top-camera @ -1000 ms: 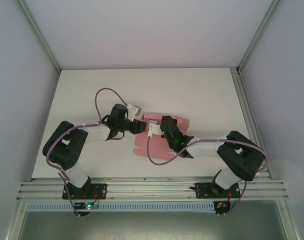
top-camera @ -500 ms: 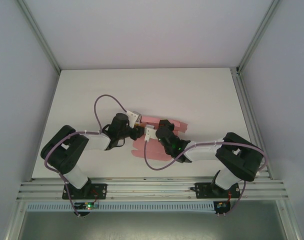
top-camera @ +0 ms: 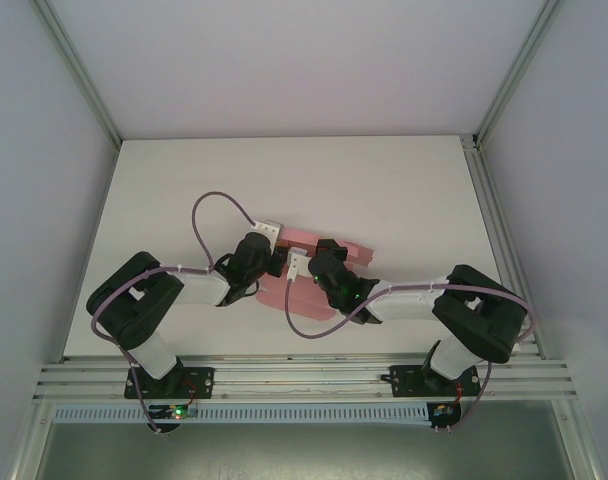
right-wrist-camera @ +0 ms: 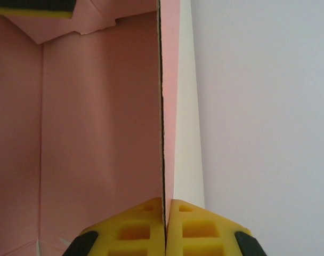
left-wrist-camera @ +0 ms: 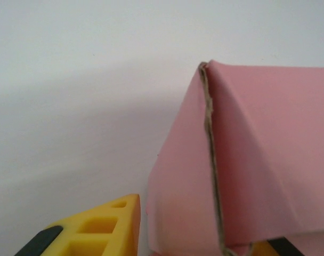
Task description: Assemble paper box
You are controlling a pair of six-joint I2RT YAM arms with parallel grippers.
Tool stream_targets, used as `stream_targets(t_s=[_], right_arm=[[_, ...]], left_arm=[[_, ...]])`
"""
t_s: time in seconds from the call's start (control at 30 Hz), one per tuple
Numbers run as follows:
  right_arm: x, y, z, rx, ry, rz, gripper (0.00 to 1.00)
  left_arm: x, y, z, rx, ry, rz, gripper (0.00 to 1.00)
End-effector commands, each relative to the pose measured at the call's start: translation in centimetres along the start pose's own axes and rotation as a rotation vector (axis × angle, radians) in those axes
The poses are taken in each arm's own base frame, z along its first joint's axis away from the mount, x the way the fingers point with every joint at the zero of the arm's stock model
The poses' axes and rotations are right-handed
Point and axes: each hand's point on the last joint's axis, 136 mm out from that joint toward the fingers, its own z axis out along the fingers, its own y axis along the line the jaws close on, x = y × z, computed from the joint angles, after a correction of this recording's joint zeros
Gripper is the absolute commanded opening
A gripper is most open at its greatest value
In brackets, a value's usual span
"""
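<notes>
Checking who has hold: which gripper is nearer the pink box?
Right. The right gripper is shut on an upright wall of the paper box; the left gripper straddles a folded corner of it, with a gap showing on one side.

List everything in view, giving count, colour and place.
paper box: one, pink, partly folded, mid-table
table: one, white, under the box
walls: three, pale grey, around the table
frame rail: one, silver, table's near edge
cables: two, purple, one looping off each arm
left arm: one, black-white, near left
right arm: one, black-white, near right
left gripper: one, yellow fingers, astride a raised box flap
right gripper: one, yellow fingers, shut on a box wall
</notes>
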Motion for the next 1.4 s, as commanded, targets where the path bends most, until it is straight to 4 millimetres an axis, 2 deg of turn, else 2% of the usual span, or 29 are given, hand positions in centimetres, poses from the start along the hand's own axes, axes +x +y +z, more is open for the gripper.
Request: stream_targets(t_s=[0.0, 0.17, 0.27, 0.57, 0.8, 0.93, 1.03, 1.1, 1.13, 1.23, 1.27, 1.3, 1.33, 1.37], right_arm=[[1.9, 5.3, -1.1, -0.2, 0.026, -0.087, 0.0], [1.9, 5.9, -0.9, -0.224, 0.035, -0.103, 0.0], [2.0, 5.9, -0.9, -0.227, 0.041, -0.098, 0.0], [2.4, 6.2, -1.1, -0.256, 0.053, -0.081, 0.0], [2.8, 6.1, -0.6, -0.264, 0.072, -0.039, 0.0], [2.8, 5.5, -0.5, -0.267, 0.079, -0.001, 0.0], [2.5, 4.6, -0.4, -0.254, 0.073, 0.042, 0.01], [2.2, 3.6, -0.4, -0.25, 0.063, 0.091, 0.07], [2.0, 2.9, -0.5, -0.243, 0.056, 0.123, 0.14], [1.4, 0.5, -1.2, -0.226, 0.021, 0.207, 0.26], [1.0, -0.5, -1.7, -0.215, -0.005, 0.233, 0.36], [0.8, -1.3, -2.4, -0.216, -0.032, 0.253, 0.52], [0.5, -2.1, -3.2, -0.216, -0.062, 0.268, 0.69], [0.1, -2.5, -4.2, -0.239, -0.091, 0.276, 0.91]], left_arm=[[-2.6, 4.3, 0.2, -0.233, -0.139, -0.054, 0.25], [-3.0, 3.9, 0.8, -0.266, -0.131, -0.056, 0.16], [-3.3, 3.8, 0.7, -0.342, -0.135, 0.012, 0.16], [-1.1, 7.5, 0.0, -0.6, -0.044, -0.058, 0.16], [-0.6, 8.1, -0.2, -0.651, -0.046, -0.095, 0.15], [-1.0, 8.0, 0.2, -0.66, -0.036, -0.091, 0.0], [-1.3, 7.3, 0.7, -0.613, -0.033, -0.062, 0.0], [-1.8, 6.2, 1.1, -0.537, -0.046, -0.035, 0.0], [-2.0, 5.3, 1.3, -0.473, -0.059, -0.014, 0.0], [-2.9, 3.8, 0.8, -0.361, -0.093, 0.007, 0.0], [-3.3, 3.2, 0.7, -0.331, -0.102, 0.02, 0.0], [-3.8, 2.8, 0.5, -0.306, -0.108, 0.027, 0.0], [-4.2, 2.6, 0.3, -0.295, -0.116, 0.03, 0.0], [-4.6, 2.3, 0.0, -0.283, -0.122, 0.031, 0.0]])
